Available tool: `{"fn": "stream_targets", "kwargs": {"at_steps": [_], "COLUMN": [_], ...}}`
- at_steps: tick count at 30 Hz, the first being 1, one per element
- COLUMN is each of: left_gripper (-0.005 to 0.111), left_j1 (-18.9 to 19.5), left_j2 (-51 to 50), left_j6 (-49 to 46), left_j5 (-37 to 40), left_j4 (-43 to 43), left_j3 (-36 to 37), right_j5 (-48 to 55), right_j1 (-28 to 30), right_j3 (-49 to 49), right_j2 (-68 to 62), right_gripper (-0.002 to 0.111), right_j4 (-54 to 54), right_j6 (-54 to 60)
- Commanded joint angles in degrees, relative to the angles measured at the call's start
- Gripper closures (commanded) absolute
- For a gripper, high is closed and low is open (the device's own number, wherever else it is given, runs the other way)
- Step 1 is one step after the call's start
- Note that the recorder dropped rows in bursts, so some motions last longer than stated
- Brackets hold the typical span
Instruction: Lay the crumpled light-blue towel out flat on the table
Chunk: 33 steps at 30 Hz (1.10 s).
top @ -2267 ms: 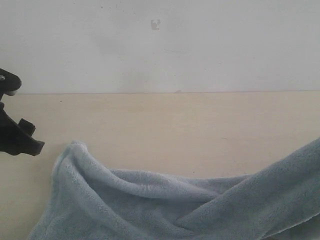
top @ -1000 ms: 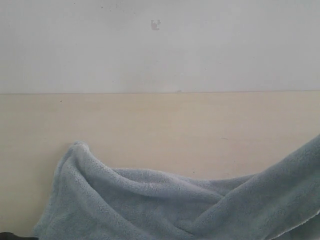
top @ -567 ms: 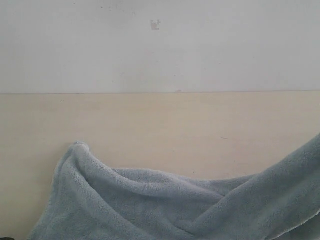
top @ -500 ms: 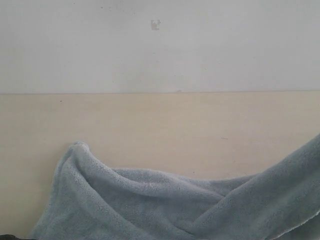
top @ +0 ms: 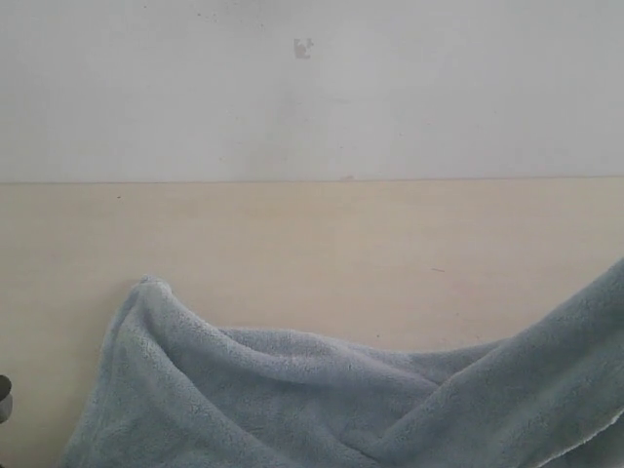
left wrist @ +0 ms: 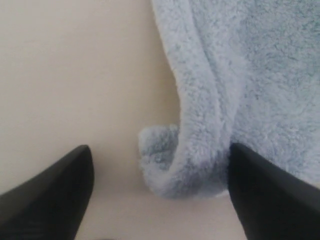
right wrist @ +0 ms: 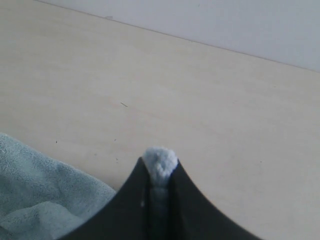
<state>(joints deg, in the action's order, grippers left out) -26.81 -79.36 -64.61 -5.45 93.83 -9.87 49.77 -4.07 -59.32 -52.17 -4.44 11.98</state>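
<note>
The towel (top: 292,400) lies on the surface (top: 312,244) and is far from flat. In the exterior view it is bunched up, with a rounded peak at one end and a deep fold running across its middle. Its other end rises out of the picture on the side where my right arm works. Beyond the towel the surface runs on to the wall (top: 312,97).

My right gripper (right wrist: 160,162) is pinched tight on the towel. A small tuft of blue fleece pokes out between its fingertips, and more of the cloth lies on the surface below it. One part of the towel is secured, though I cannot tell whether it is a corner or just a stretch of edge.

My left gripper (left wrist: 159,150) is spread wide and holds nothing. It hovers over the towel's edge, where the cloth rolls into a thick curl. The curled end sits between the two fingers. One finger is well clear of it, and I cannot tell whether the other brushes the fleece.

I judge the job to be roughly at its midpoint: one side is held, and the other is lined up but not yet grasped. What is left is to close the left gripper on that curled end, draw the two ends apart until the middle fold pulls out, then lay the cloth down and let go. No part of the towel that I can see lies smooth yet.
</note>
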Motion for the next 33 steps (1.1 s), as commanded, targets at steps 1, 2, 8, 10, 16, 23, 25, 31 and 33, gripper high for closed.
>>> {"fn": "stream_targets", "kwargs": {"at_steps": [1, 2, 8, 10, 16, 23, 25, 31, 33], "left_gripper": [0.036, 0.036, 0.051, 0.067, 0.103, 0.103, 0.103, 0.103, 0.103], "left_j1": [-0.38, -0.38, -0.38, -0.38, -0.38, -0.38, -0.27, 2.72, 3.92], "left_j2": [-1.91, -1.91, -1.81, -1.81, -1.51, 10.00, 15.62, 36.71, 43.93], "left_j6": [0.31, 0.31, 0.31, 0.31, 0.01, -0.18, 0.98, 16.25, 24.46], "left_j5": [0.55, 0.97, 4.94, 7.86, 10.83, 22.78, 23.36, 22.32, 21.93], "left_j4": [-0.34, -0.34, -0.34, -0.34, -0.34, -0.65, -1.98, -14.68, -21.77], "left_j3": [0.49, 0.49, -1.78, -2.66, -3.05, -5.51, -5.99, -6.90, -8.17], "right_j5": [-0.51, -0.51, -0.51, -0.31, -0.26, 0.09, 0.34, -0.11, 0.00], "right_j1": [0.07, 0.07, 0.07, 0.07, 0.07, 0.07, 0.07, 0.07, 0.07], "right_j3": [0.00, 0.00, 0.00, 0.00, 0.00, 0.00, 0.00, 0.00, 0.00], "right_j2": [0.04, 0.04, 0.04, 0.04, 0.04, 0.27, 0.58, 3.33, 4.60], "right_gripper": [0.109, 0.109, 0.109, 0.109, 0.109, 0.109, 0.109, 0.109, 0.109], "right_j4": [0.00, 0.00, 0.00, 0.00, 0.00, 3.01, 3.89, 7.47, 10.05], "right_j6": [0.60, 0.60, 0.60, 0.60, 0.60, 0.09, -0.05, -3.11, -5.57]}}
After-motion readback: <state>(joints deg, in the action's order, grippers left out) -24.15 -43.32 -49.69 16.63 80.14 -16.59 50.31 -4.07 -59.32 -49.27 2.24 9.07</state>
